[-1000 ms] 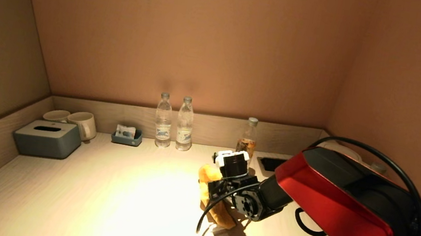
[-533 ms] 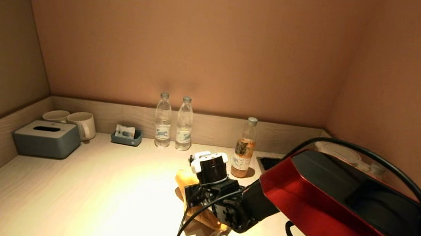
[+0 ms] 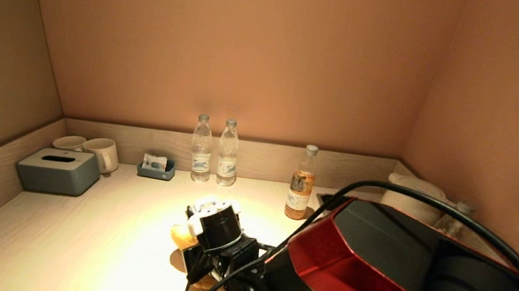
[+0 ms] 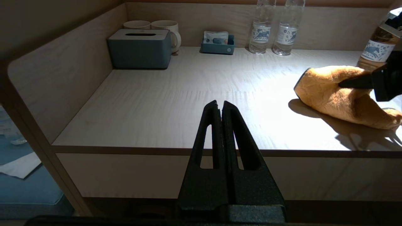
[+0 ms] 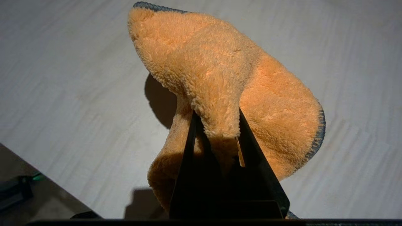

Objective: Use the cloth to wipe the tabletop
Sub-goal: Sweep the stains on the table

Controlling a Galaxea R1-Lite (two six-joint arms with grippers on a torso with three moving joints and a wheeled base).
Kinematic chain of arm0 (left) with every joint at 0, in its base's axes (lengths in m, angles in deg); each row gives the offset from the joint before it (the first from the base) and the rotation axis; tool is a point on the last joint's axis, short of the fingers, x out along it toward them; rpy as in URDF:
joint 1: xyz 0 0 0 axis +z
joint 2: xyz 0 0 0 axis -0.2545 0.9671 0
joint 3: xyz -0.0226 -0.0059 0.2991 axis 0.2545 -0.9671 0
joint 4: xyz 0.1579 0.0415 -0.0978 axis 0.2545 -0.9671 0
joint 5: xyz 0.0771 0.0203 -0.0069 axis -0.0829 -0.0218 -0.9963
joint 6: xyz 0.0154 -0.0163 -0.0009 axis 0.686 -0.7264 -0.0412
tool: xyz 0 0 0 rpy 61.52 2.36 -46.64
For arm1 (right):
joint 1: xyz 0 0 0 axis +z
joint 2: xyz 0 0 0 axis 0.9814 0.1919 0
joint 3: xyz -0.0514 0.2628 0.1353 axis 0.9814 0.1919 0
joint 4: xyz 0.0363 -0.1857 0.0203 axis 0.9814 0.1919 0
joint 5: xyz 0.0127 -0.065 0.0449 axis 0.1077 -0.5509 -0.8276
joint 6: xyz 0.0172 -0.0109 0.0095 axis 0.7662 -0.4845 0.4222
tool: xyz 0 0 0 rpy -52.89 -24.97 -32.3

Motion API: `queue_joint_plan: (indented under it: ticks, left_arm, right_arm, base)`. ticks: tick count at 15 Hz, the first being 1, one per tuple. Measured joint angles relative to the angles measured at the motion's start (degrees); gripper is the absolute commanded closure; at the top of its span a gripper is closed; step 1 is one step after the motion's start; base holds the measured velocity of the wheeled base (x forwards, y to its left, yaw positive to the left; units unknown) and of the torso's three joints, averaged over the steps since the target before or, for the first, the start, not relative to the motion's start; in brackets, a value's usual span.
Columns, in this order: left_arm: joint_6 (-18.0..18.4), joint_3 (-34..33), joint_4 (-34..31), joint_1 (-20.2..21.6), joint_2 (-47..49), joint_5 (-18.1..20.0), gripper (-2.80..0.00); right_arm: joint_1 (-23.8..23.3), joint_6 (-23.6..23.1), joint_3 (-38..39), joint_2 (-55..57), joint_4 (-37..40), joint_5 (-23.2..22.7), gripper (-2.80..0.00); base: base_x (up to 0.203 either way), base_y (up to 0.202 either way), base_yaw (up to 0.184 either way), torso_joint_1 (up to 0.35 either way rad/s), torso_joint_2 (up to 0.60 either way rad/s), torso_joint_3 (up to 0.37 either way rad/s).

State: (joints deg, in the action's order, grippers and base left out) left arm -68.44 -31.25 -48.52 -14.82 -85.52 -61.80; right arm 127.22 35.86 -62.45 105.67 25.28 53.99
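cloth (image 5: 220,78) carried leftward, pinched in right hand (image 5: 216,125)

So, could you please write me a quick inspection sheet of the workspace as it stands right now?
Surface: pale wood tabletop, lit brightly mid-table.
Job's things: orange cloth bunched, held just above the tabletop.
Clutter: grey tissue box, two mugs, small blue tray, two water bottles, one tea bottle, kettle at the far right.
Grippers: right gripper shut on the cloth at mid-table; left gripper shut, empty, parked before the table's front edge.
Cables: black cable arcs over the right arm.
Surroundings: plain walls on three sides, low wooden upstand.
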Motion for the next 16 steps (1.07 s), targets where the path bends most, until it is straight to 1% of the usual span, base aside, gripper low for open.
queue_joint_plan:
  ticks: [3,6,10,12,16]
  left_arm:
    - [0.0,0.0,0.0,-0.1,0.0,0.0,0.0]
    - [0.0,0.0,0.0,0.0,0.0,0.0,0.0]
    - [0.0,0.0,0.0,0.0,0.0,0.0,0.0]
    - [0.0,0.0,0.0,0.0,0.0,0.0,0.0]
    - [0.0,0.0,0.0,0.0,0.0,0.0,0.0]
  right_arm:
    - [2.9,0.2,0.6,-0.1,-0.1,0.0,0.0]
    - [6.4,0.3,2.9,-1.1,-0.3,0.1,0.0]
    - [7.5,0.1,6.8,-1.7,-2.8,0.5,0.0]
    - [5.8,0.0,8.8,-1.6,-5.2,0.5,0.0]
    - [-1.9,-0.3,9.2,-1.1,-7.9,0.3,0.0]
  base:
    - [0.0,0.0,0.0,0.0,0.0,0.0]
    - [0.0,0.0,0.0,0.0,0.0,0.0]
    - [0.0,0.0,0.0,0.0,0.0,0.0]
    - [0.0,0.0,0.0,0.0,0.0,0.0]
    - [0.0,0.0,0.0,0.0,0.0,0.0]
